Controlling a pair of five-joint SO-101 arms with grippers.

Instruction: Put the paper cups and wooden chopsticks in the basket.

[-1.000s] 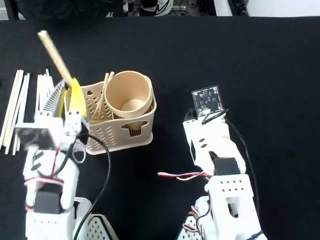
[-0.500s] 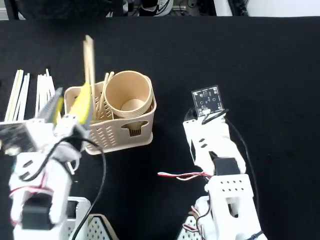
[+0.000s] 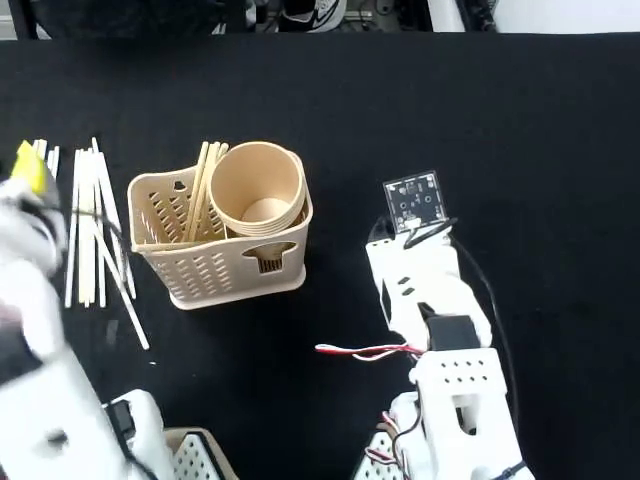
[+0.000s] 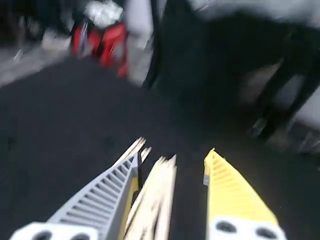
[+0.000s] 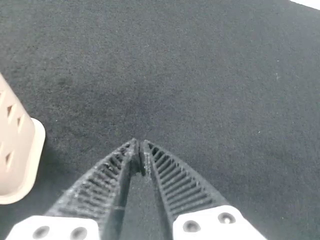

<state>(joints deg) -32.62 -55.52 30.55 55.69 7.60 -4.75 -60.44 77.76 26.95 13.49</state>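
Task partly done. The paper cups [image 3: 256, 190] are stacked and already in the basket [image 3: 225, 270], in its wide compartment, so the cup part looks finished. A few chopsticks [image 3: 200, 185] stand in the narrow compartment beside them, leaning against the cup stack. Still to do: a bunch of loose chopsticks [image 3: 88, 225] lies on the tabletop [image 3: 480, 110], outside the basket.

Left claw [image 4: 172, 156]: jaws apart, clamped on nothing. Pale sticks show between the jaws, probably the loose pile under it, but contact can't be told. The loose chopsticks lie just beside this claw, between it and the basket.

Right claw [image 5: 138, 146]: jaws shut together and empty, over bare tabletop. The basket is near it on one side, not touching.

Likely next step: the left claw takes sticks from the pile, since it is the closer one.
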